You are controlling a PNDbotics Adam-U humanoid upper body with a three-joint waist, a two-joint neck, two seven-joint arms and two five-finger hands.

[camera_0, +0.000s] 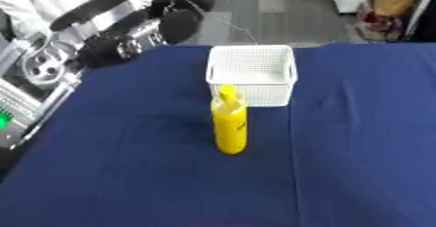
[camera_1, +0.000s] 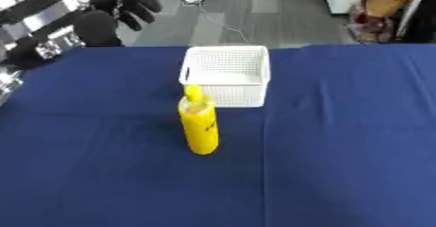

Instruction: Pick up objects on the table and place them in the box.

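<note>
Yellow plastic drink bottle [camera_0: 229,126], tall and slim with a short, round screw cap, stands upright on the dark blue tablecloth [camera_0: 357,162] just in front of the white perforated plastic basket [camera_0: 252,73], apart from its near wall though the cap overlaps it in the view. It looks light and somewhat soft-walled, so it would likely give under a squeeze, and its smooth skin may be slippery; being tall on a small base, it could tip at a sideways nudge. The best hold, by my judgement, is round the wide middle of the body, below the tapering neck. The basket sits open-topped with nothing visible inside. The robot's left hand [camera_1: 126,3], black, hangs well apart from the bottle above the table's far left corner, its fingers curled downward and holding nothing. The right hand shows in neither view. The cloth lies flat with a faint crease. Beyond is grey flooring with a trailing cable and clutter at right.
</note>
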